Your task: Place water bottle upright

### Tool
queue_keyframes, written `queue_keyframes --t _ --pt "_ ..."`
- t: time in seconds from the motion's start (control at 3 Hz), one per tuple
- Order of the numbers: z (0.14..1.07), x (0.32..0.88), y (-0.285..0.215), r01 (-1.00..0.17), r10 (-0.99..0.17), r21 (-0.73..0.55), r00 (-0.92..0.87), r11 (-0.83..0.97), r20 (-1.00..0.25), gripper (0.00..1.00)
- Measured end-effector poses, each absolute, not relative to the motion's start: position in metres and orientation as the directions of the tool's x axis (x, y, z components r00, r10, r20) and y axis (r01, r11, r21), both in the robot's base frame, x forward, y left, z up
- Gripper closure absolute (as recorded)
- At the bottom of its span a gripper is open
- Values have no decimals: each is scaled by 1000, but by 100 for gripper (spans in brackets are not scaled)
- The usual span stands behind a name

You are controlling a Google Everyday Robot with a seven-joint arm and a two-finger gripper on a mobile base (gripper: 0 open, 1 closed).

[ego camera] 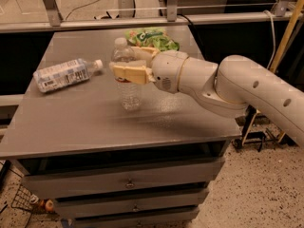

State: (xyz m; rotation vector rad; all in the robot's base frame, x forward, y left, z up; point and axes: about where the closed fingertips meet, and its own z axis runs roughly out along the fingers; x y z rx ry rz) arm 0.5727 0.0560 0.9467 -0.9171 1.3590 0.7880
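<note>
The water bottle (128, 91), clear ribbed plastic with a white cap, stands upright near the middle of the grey table (85, 122). My gripper (124, 66) is at the bottle's upper middle, with tan fingers (130, 73) on either side of it, opening around the bottle and covering its label band. The white arm reaches in from the right.
A second bottle with a large white-and-blue label (64, 74) lies on its side at the table's left. A green snack bag (153, 38) lies at the back, behind the gripper. Drawers sit below the tabletop. A metal rail runs behind the table.
</note>
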Motion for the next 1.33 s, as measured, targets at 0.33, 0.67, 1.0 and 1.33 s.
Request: queue_keyframes --t 0.33,0.67,1.0,1.33 --pt "947 573 56 -889 -49 -86 71 449 -996 36" --pt "948 572 58 -891 -49 -87 72 446 -996 13" --pt "948 571 60 -892 -49 -88 74 443 -996 0" --pt "949 572 55 -889 -62 -98 78 447 -995 0"
